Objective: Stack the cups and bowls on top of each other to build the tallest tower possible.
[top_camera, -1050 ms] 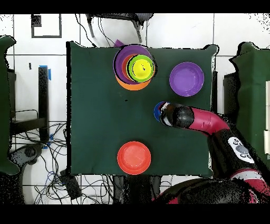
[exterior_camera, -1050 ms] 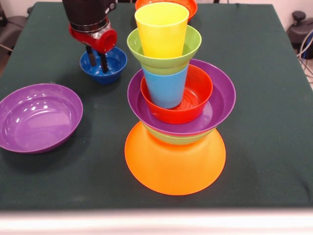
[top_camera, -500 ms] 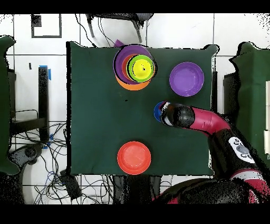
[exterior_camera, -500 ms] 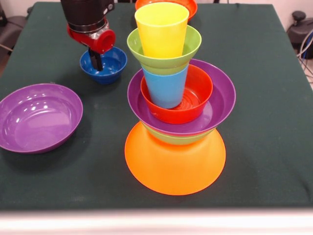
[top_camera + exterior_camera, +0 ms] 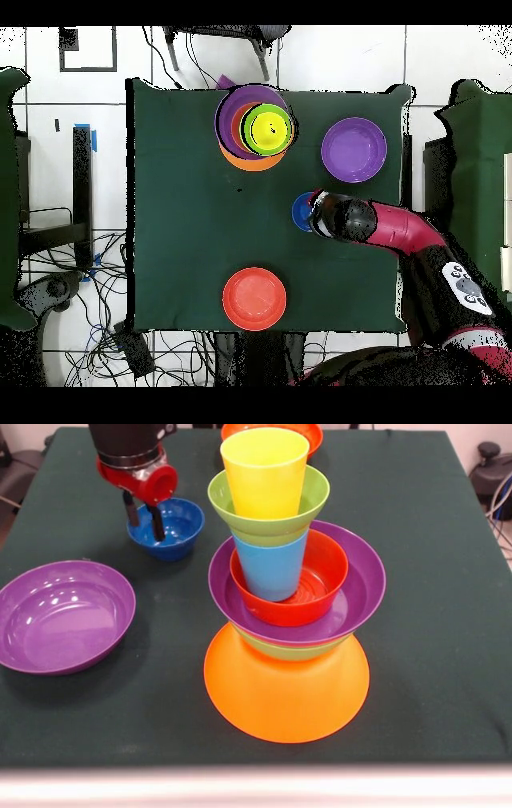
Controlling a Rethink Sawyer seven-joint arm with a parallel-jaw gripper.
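You're hovering the gripper (image 5: 142, 518) over the small dark blue bowl's (image 5: 174, 525) rim, fingers apart w/ nothing clamped: one finger is sitting outside the wall, the other inside, so the rim is running btwn them. Bowl is resting upright on the table (image 5: 432, 584), just beside and behind the tower (image 5: 286, 624). Looks like you're opening the fingers wider and backing up off the rim; bowl isn't lifted yet.

One camera looks down at an angle, close, the gripper (image 5: 142, 516) upper left. The other looks straight down from high. Both share the table (image 5: 180, 200).
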